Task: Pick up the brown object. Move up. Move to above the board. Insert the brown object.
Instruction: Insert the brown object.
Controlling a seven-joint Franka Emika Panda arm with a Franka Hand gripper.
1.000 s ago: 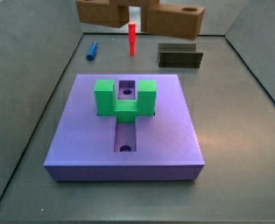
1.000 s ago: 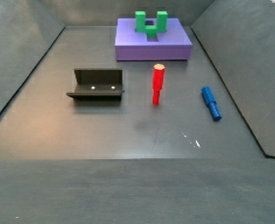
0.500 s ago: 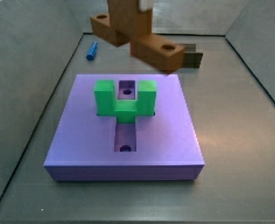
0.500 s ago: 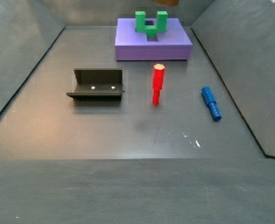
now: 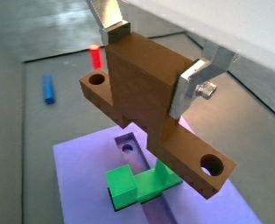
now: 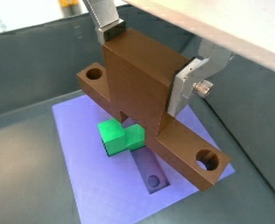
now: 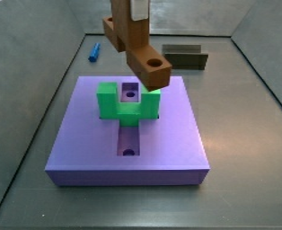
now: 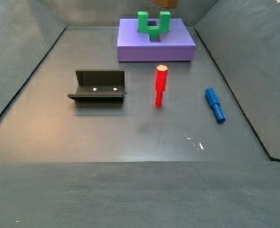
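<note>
the gripper [image 6: 144, 63] pinches the brown object [image 6: 151, 105] between its silver fingers [image 6: 189, 83], held in the air above the board [image 6: 99, 175] and its green block [image 6: 120, 136].

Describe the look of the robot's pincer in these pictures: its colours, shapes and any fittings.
In both wrist views the pincer has two flat, silver metal finger plates. One plate is bent outward and carries a small silver bolt. No cables or markings show. The rest of the arm is out of view.
</note>
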